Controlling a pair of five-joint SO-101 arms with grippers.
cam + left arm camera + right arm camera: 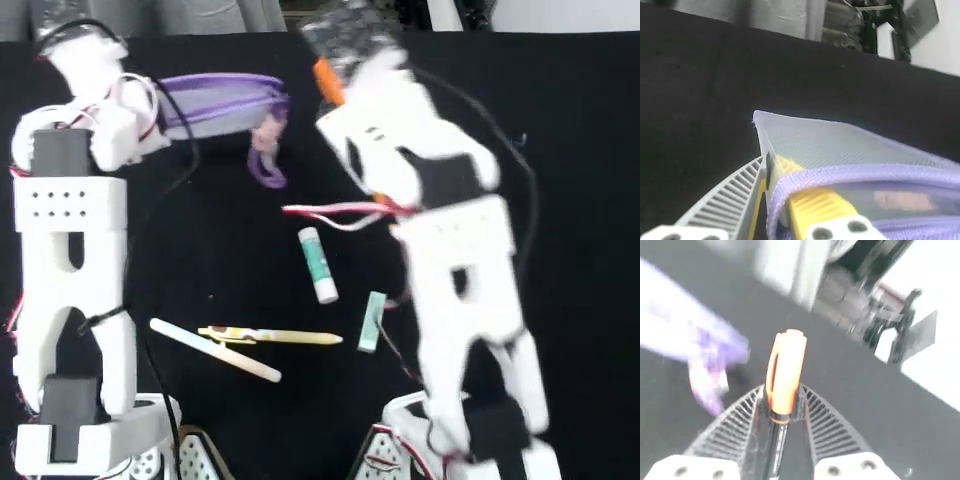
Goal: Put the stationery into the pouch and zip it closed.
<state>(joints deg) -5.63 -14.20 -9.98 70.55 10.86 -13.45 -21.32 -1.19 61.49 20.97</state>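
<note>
A clear pouch with purple zip trim [218, 101] is held up over the back left of the black table; its purple strap [267, 158] hangs toward the middle. My left gripper [775, 187] is shut on the pouch's edge [840, 150], holding it. My right gripper [782, 410] is shut on an orange-capped marker [785, 370], raised at the back centre, right of the pouch [680, 340]; the marker's cap [328, 82] sticks up from the arm. On the table lie a glue stick [318, 264], a small teal eraser [371, 321], a yellow pen [270, 336] and a white stick [214, 350].
The two arms' white bases [90, 440] stand at the near edge, left and right. Red and white wires [335, 212] trail from the right arm over the middle. The black cloth [580, 200] runs open to the far right.
</note>
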